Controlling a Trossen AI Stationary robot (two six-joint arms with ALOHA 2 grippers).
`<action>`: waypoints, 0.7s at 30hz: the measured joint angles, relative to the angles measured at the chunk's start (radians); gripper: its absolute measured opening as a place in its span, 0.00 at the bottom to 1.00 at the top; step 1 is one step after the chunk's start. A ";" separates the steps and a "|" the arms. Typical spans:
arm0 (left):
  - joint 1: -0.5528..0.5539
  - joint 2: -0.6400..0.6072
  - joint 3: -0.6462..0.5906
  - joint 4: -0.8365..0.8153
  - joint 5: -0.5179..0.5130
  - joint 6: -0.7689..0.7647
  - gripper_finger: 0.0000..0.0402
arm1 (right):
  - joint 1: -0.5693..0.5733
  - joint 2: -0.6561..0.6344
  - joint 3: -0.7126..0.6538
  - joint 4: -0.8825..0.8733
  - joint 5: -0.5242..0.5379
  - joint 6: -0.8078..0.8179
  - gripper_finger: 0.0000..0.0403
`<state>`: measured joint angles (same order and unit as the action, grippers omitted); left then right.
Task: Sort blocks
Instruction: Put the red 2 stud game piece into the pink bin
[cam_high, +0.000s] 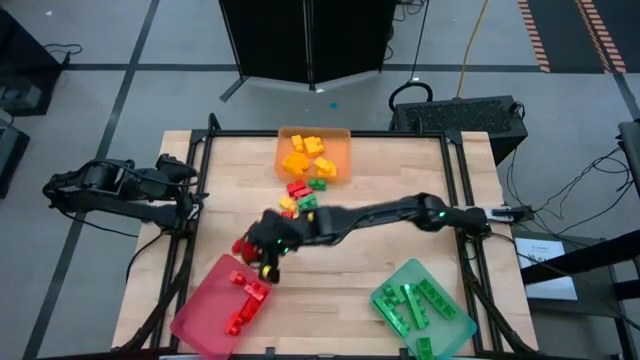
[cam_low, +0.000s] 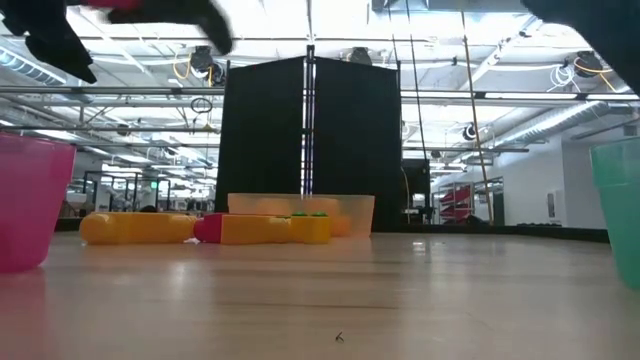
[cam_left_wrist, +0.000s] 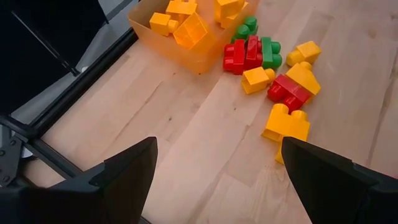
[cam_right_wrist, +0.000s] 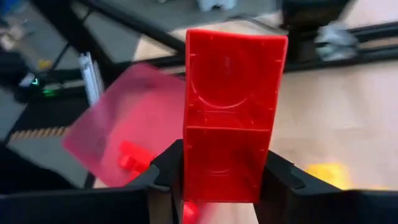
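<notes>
We see the right gripper (cam_right_wrist: 221, 180) with its fingers clamped on a red block (cam_right_wrist: 231, 115) held above the counter (cam_high: 360, 270) beside the pink-red tray (cam_high: 205, 315), the left gripper (cam_left_wrist: 214, 180) open and waiting at the counter's left edge; released early, the block would likely miss the tray.

Even, bright light falls from overhead; rows of ceiling lamps (cam_low: 330, 45) glare white in the low view. On the pale wooden worktop (cam_high: 400, 255) shadows stay soft and short in the high view. In the right wrist view the red block (cam_right_wrist: 231, 118) is lit and fairly sharp, while the pink tray (cam_right_wrist: 118, 134) behind it is blurred. The left wrist view's blocks (cam_left_wrist: 273, 68) are crisp, with small shadows.
</notes>
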<state>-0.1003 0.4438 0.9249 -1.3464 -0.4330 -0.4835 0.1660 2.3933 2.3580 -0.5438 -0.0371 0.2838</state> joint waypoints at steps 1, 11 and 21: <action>0.000 0.000 0.000 -0.001 0.005 0.000 0.86 | 0.005 0.008 -0.032 0.072 -0.020 0.010 0.29; 0.000 0.000 0.000 -0.002 0.012 0.027 0.86 | 0.032 0.117 -0.082 0.140 -0.142 0.096 0.29; 0.000 0.000 0.000 -0.002 0.012 0.026 0.86 | 0.072 0.128 -0.079 0.156 -0.153 0.003 0.29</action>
<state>-0.1005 0.4438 0.9249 -1.3479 -0.4210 -0.4576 0.2382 2.5210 2.2787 -0.3874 -0.1898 0.2869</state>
